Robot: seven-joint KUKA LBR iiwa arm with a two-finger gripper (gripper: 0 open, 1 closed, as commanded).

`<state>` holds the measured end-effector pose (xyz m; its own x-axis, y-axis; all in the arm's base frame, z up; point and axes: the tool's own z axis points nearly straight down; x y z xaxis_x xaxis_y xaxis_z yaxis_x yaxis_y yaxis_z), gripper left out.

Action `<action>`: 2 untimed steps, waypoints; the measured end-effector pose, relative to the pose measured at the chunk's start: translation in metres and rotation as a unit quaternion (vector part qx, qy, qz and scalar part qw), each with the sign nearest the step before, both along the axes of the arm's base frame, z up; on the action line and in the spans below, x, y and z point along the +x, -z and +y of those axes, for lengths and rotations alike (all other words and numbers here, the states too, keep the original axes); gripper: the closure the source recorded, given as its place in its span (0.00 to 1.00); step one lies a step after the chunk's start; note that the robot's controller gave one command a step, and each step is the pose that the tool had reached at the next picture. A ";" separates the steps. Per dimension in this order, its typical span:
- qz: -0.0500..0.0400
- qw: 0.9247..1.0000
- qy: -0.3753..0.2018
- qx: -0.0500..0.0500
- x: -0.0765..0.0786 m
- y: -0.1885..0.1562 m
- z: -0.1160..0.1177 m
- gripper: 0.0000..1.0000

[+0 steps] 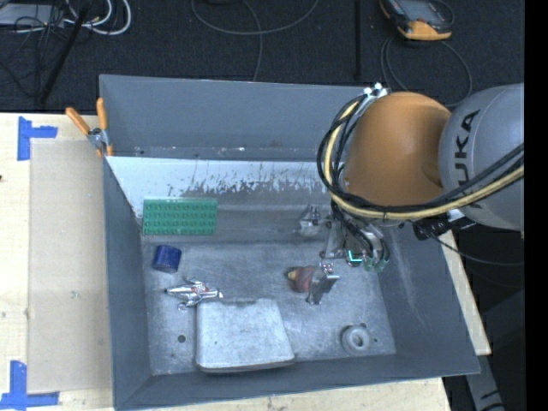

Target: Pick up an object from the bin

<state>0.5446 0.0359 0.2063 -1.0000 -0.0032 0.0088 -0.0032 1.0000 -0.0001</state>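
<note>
My gripper (320, 288) hangs low over the right middle of the bin floor, below the orange wrist cover. Its fingertips stand right beside a small reddish-brown rounded object (300, 277), which lies just to their left and touches or nearly touches them. Whether that object is between the fingers I cannot make out. A round grey metal ring (355, 338) lies on the floor to the lower right of the gripper.
A flat grey pad (242, 335) lies at the front middle. A small silver toy plane (194, 294) sits left of it, a blue cylinder (167, 258) farther left, and a green studded plate (180, 217) leans on the back left wall.
</note>
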 end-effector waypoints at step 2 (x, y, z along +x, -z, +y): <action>-0.003 1.000 -0.021 0.000 0.016 0.109 -0.037 1.00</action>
<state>0.5606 -0.0008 0.0974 -0.9990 -0.0448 0.0018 -0.0448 0.9990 0.0005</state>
